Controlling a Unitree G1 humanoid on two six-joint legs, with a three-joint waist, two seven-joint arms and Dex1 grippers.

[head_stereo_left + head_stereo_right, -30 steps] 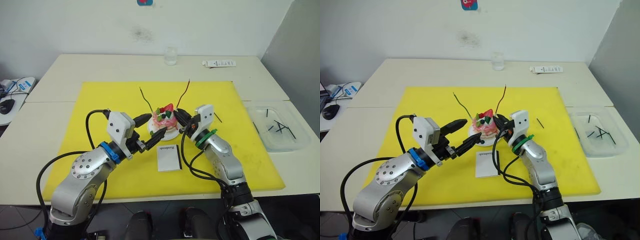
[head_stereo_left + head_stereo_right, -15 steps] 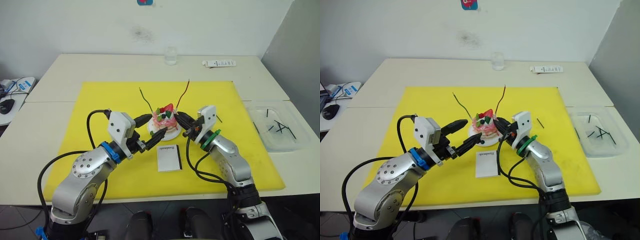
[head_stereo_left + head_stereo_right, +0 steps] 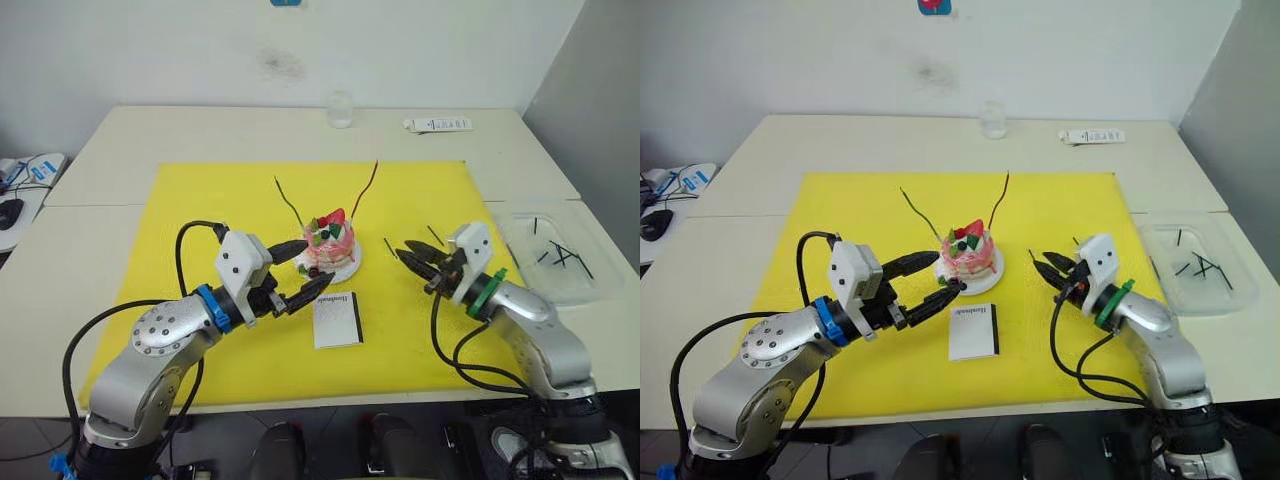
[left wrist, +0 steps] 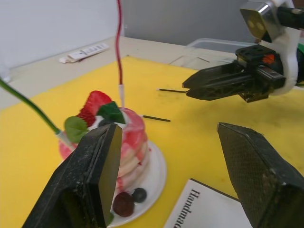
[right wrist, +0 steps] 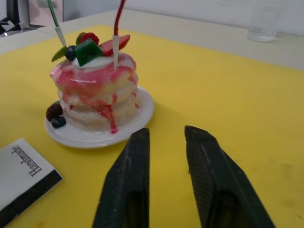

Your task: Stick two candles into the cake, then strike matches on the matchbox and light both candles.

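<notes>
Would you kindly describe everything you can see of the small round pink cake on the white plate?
The small round pink cake looks like stacked pale layers with red syrup running down its sides, topped with a strawberry slice, green leaves and dark berries. It sits upright on a white plate on the yellow mat. Two thin wavy candles stand stuck in its top, one red and one green. Two dark berries lie on the plate's rim. No gripper touches it.
</notes>
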